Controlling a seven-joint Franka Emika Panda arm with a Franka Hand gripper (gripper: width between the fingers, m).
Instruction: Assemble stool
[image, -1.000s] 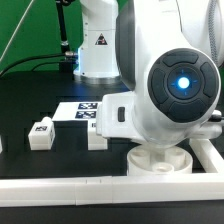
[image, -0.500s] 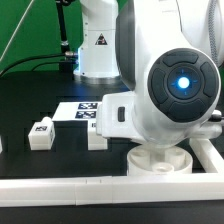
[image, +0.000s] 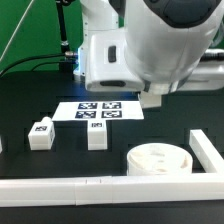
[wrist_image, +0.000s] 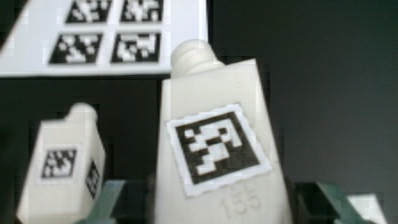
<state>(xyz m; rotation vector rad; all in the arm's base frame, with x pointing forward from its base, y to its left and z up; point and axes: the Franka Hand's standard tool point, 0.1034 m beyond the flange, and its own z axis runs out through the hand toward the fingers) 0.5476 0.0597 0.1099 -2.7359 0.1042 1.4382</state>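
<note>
In the wrist view a white stool leg with a square tag fills the space between my gripper's two fingers, which stand at its sides; the gripper is shut on it. A second leg lies on the black table beside it. In the exterior view the arm hangs high over the table, and the gripper shows only as dark edges under the white hand; the held leg shows as a white block between them. The round seat disc lies at the front right. Two tagged legs lie on the table.
The marker board lies flat behind the legs. A long white L-shaped rail runs along the front edge and up the exterior view's right side. The arm's base stands at the back.
The arm has risen from low over the seat disc to high above the table. The seat disc, half hidden before, now shows whole. The legs on the table have not moved.
</note>
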